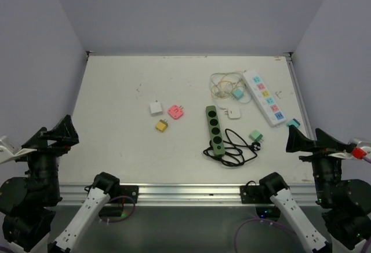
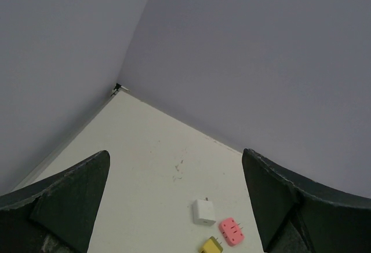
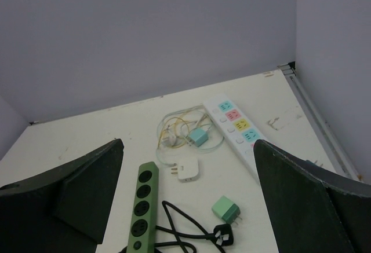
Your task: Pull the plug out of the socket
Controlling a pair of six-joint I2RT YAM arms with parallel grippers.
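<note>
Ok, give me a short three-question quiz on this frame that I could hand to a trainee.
1. True or false: the green power strip has a plug seated in one of its sockets.
2. Which colour is the adapter lying in the loose cable coil? A pink, B teal, C yellow.
3. Fill in: the jaws of both arms stand ____ and hold nothing.

Key: 1 false, all its sockets look empty. 2 B, the teal adapter. 3 open.
</note>
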